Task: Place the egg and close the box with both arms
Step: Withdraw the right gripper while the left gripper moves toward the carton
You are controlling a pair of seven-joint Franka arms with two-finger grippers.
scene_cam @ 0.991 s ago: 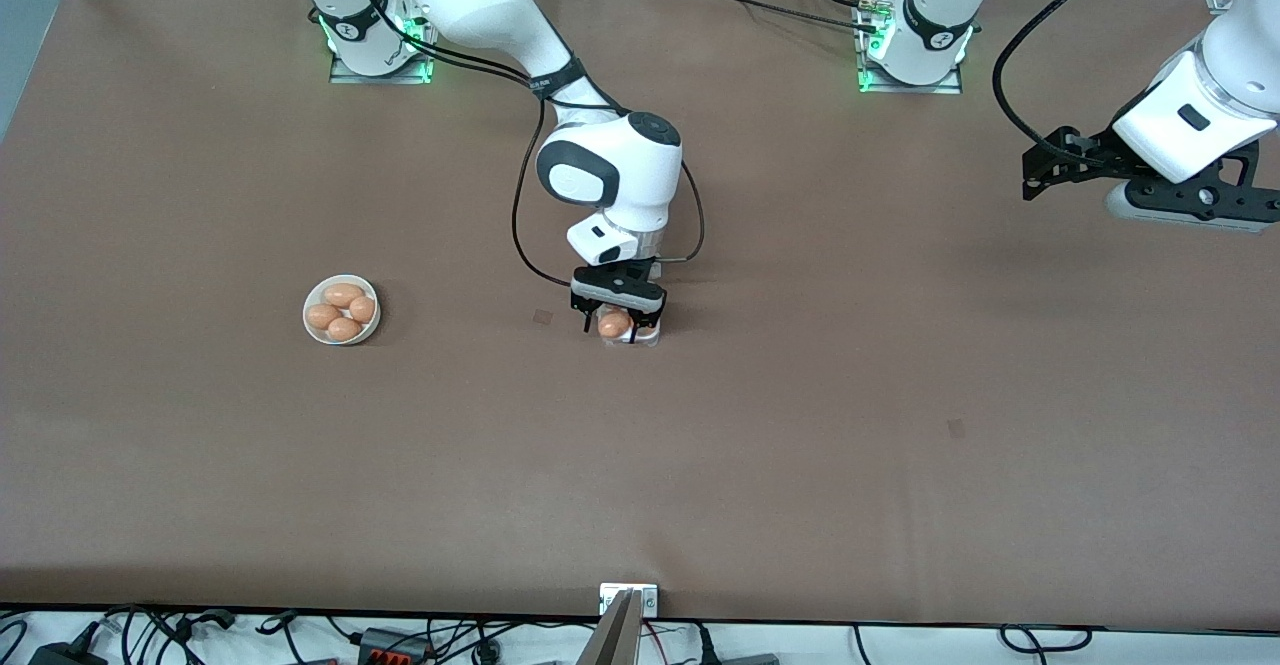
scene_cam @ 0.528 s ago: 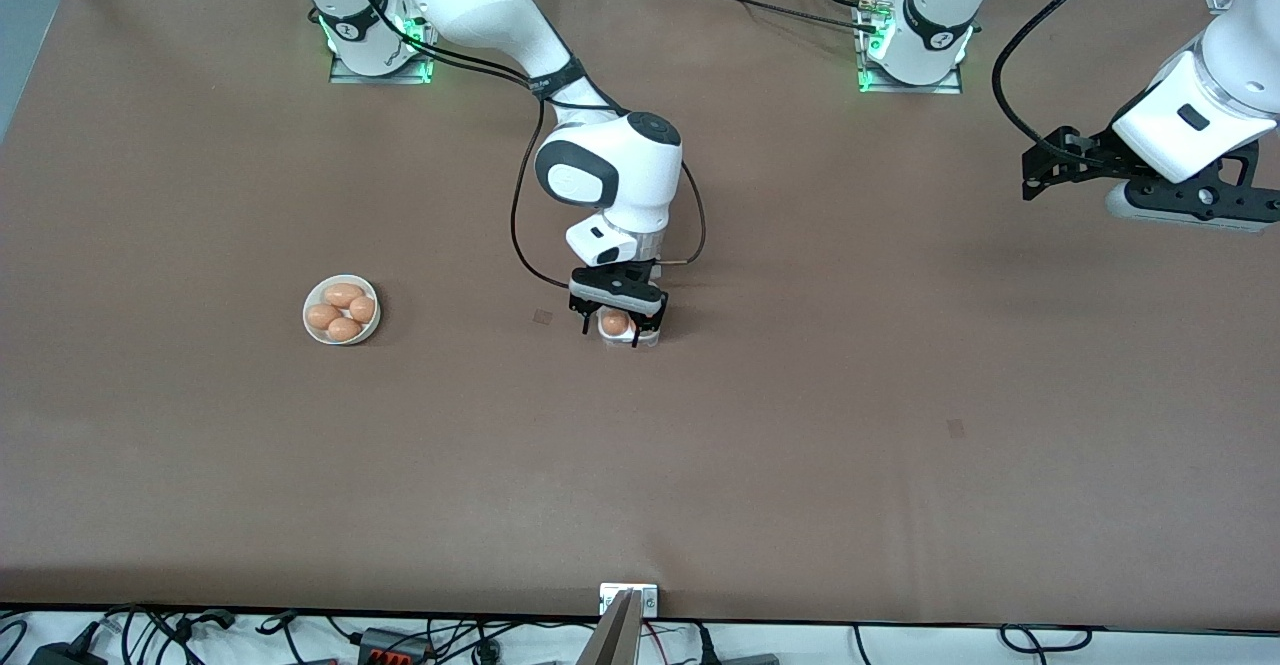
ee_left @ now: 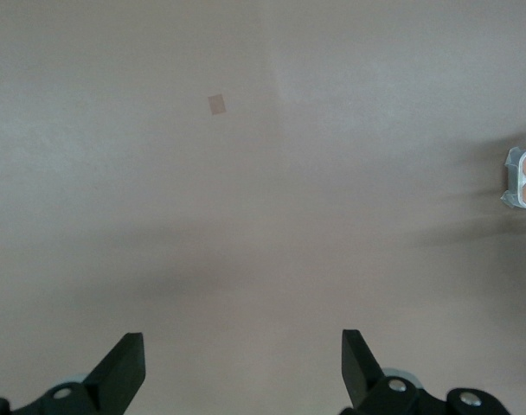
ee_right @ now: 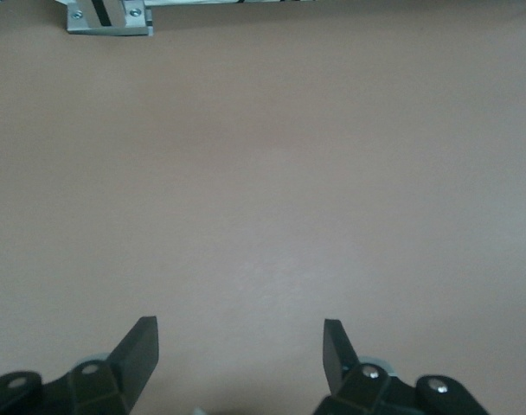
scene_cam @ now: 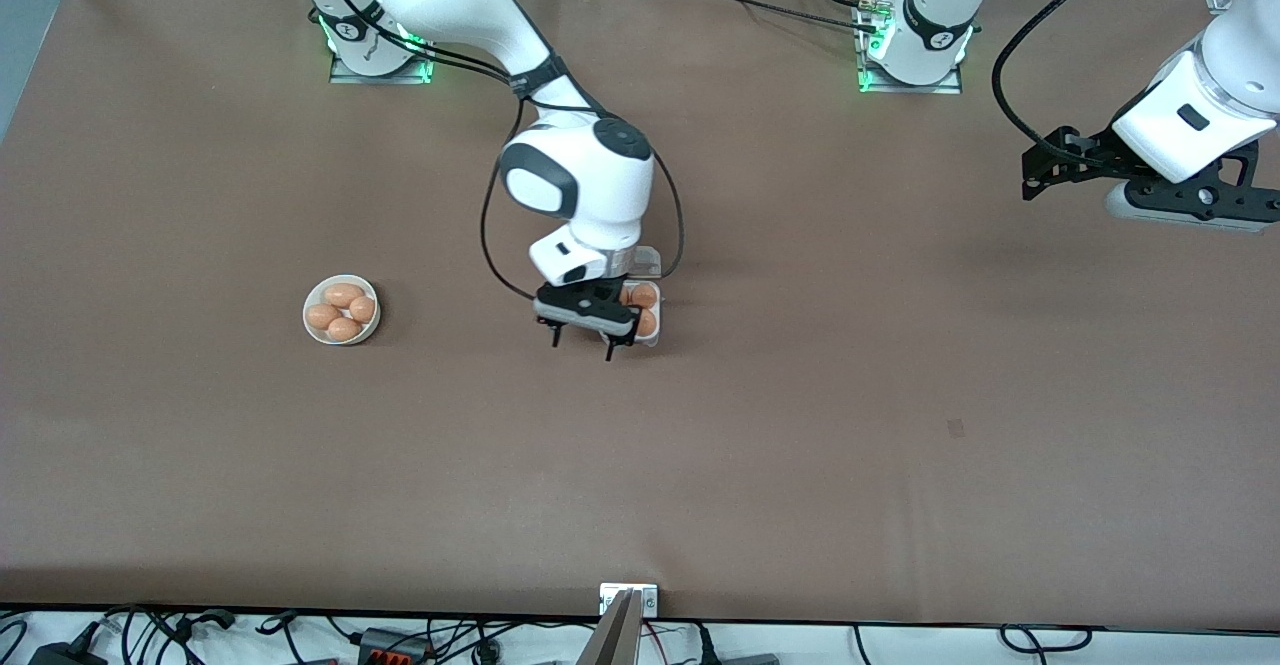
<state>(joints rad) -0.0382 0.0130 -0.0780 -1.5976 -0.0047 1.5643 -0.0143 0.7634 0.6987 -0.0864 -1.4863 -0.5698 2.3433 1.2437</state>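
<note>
The right gripper (scene_cam: 582,343) has let go of the egg (scene_cam: 645,322); a second ago it held it just over the box (scene_cam: 640,313), now its jaws stand apart with nothing between them; the egg now lies in a cell of the box; the gripper has shifted off the box toward about 8 o'clock in the front view and hangs over the bare tabletop (scene_cam: 700,465) beside it; two eggs in the box are now uncovered.
</note>
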